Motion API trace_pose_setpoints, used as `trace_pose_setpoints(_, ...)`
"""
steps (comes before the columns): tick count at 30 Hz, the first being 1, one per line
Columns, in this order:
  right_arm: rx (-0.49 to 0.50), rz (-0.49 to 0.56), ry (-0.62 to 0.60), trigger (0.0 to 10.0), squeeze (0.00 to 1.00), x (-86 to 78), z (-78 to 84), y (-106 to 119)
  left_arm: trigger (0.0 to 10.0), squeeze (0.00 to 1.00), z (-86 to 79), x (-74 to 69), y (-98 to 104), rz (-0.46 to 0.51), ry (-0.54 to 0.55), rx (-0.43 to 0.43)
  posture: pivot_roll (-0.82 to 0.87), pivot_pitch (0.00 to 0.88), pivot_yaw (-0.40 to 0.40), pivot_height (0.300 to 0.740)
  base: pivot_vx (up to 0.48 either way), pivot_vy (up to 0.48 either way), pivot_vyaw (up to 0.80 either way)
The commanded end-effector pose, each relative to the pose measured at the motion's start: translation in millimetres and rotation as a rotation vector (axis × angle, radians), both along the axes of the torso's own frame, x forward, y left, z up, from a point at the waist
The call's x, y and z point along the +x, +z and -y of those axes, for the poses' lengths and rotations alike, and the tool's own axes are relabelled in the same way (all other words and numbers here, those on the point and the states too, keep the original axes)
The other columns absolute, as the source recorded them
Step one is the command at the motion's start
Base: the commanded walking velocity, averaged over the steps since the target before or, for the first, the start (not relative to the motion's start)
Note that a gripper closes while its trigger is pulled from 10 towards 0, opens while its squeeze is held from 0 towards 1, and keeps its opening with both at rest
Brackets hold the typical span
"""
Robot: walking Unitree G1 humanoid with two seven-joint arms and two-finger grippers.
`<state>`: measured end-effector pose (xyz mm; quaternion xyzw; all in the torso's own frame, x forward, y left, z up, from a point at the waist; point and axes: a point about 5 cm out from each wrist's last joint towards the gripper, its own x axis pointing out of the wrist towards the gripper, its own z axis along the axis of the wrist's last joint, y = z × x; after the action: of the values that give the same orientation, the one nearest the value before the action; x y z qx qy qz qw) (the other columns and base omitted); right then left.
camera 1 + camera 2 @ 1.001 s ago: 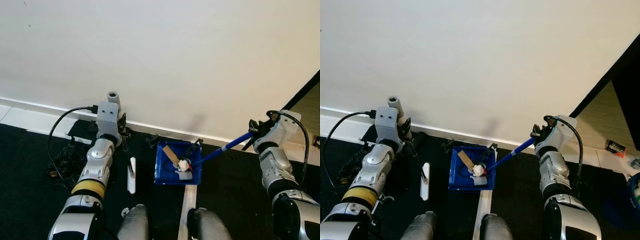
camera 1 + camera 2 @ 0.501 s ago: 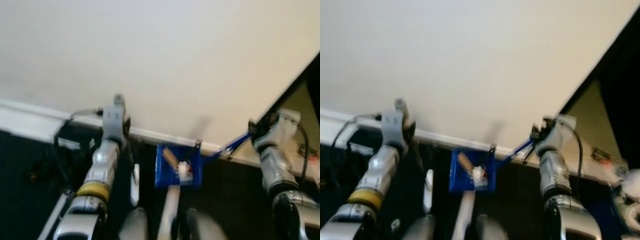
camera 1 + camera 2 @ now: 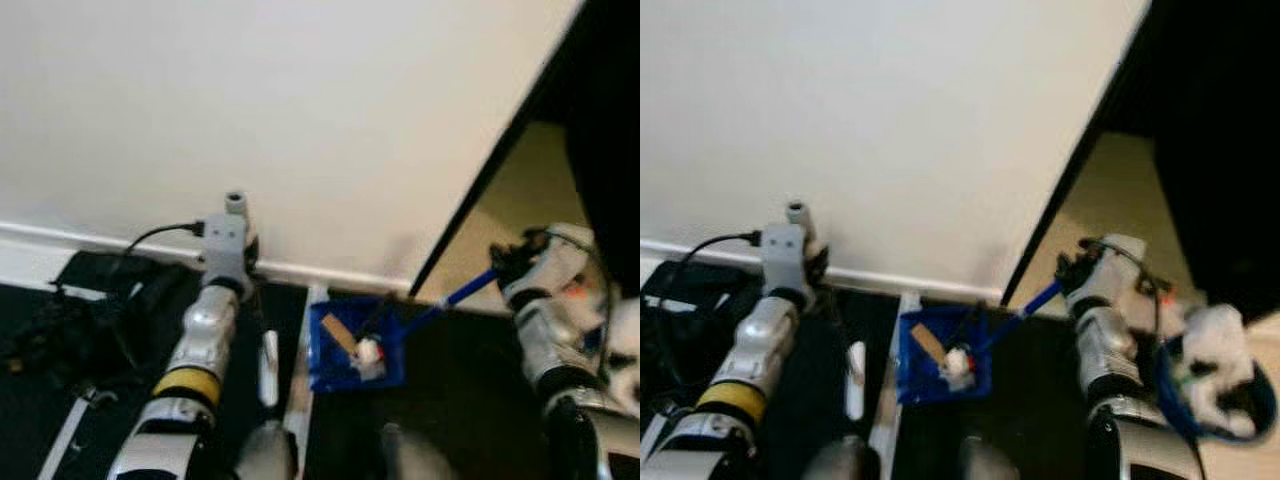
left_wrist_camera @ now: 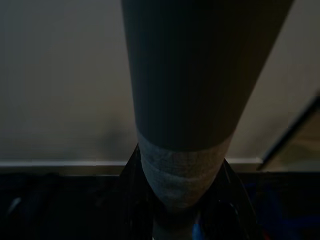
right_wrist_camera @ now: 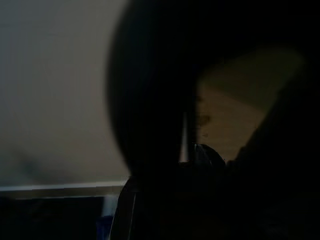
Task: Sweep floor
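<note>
Clenching a blue dustpan handle (image 3: 450,297), the right tool (image 3: 508,265) holds the blue dustpan (image 3: 355,345).

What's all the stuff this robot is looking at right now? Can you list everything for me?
dustpan: one, blue, on the dark floor by the wall, between the arms
litter: a few bits, tan, white and red, lying in the dustpan
blue handle: one, slanting from the right gripper down to the dustpan
cables: a black tangle, on the floor at the left
white wall: one, with a white skirting along the floor
left gripper: one, near the skirting
right gripper: one, shut on the blue handle
</note>
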<state>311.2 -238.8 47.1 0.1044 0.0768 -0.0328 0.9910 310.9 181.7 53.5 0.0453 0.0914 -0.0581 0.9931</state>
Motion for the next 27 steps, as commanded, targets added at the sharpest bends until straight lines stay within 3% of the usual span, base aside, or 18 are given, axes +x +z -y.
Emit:
trace_pose_setpoints(1,-0.002,0.028,-0.019,10.0,0.00,1.5,7.2,6.7,10.0,0.00,6.9,2.7,5.3,0.030,-0.018,0.003,0.04,0.026,-0.066,0.740,0.000,-0.480,-0.79)
trace_pose_setpoints(11,-0.008,0.052,-0.013,10.0,0.00,5.4,7.8,13.0,10.0,0.00,9.6,4.3,6.1,0.031,0.000,0.005,0.04,0.028,-0.056,0.740,0.000,-0.480,-0.08)
trace_pose_setpoints(17,0.003,0.106,0.009,10.0,0.00,18.4,5.8,31.0,10.0,0.00,6.2,5.5,6.6,0.035,0.044,0.013,0.04,0.029,-0.055,0.740,0.000,-0.480,0.00)
trace_pose_setpoints(21,0.068,0.228,-0.007,10.0,0.00,42.5,11.7,73.4,10.0,0.00,2.5,5.6,6.4,0.034,0.065,0.019,0.04,0.024,-0.051,0.740,0.000,-0.480,0.00)
trace_pose_setpoints(23,0.073,0.237,-0.010,10.0,0.00,44.1,12.4,76.6,10.0,0.00,2.3,5.7,6.4,0.034,0.066,0.019,0.04,0.024,-0.051,0.740,0.000,-0.480,0.00)
trace_pose_setpoints(26,0.105,0.364,-0.035,10.0,0.00,60.3,20.3,120.2,10.0,0.00,0.4,5.8,6.2,0.032,0.073,0.024,0.03,0.020,-0.044,0.740,0.000,-0.480,0.00)
trace_pose_setpoints(27,0.105,0.364,-0.035,10.0,0.00,60.3,20.3,120.2,10.0,0.00,0.4,5.8,6.2,0.032,0.073,0.024,0.03,0.020,-0.044,0.740,0.000,-0.480,0.00)
